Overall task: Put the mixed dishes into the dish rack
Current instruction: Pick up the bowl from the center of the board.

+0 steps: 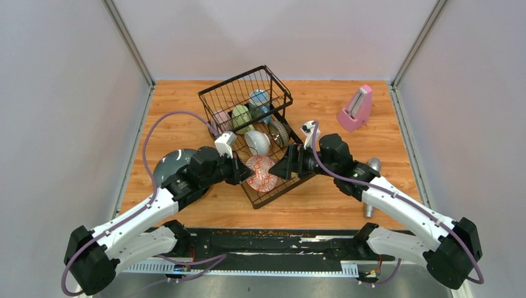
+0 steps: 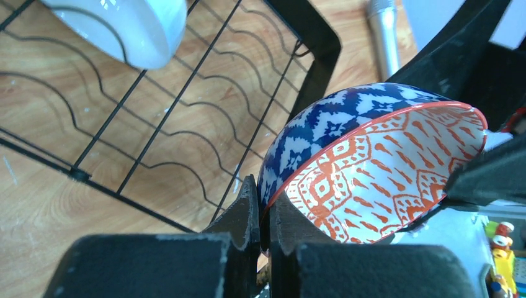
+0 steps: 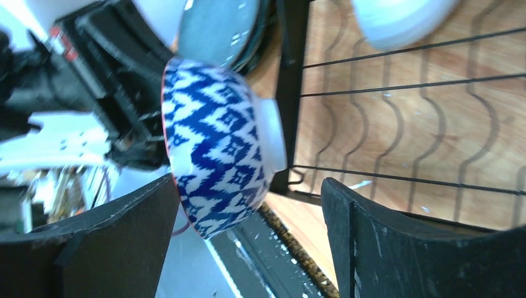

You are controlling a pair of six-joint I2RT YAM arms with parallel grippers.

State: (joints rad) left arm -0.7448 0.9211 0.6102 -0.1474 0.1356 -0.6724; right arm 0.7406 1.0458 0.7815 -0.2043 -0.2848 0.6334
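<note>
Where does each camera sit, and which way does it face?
Top external: above, behind the bases, looking down at the dish rack; left arm and right arm show.
Left wrist: looks along the left tool, shut on the patterned bowl's rim.
Right wrist: looks between the right tool's open fingers at the bowl's blue outside.
Shared: both wrist views show that bowl and the rack's wires.

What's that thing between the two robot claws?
The patterned bowl. The top view shows it between them: the left gripper pinches its rim, and the right gripper is open.
</note>
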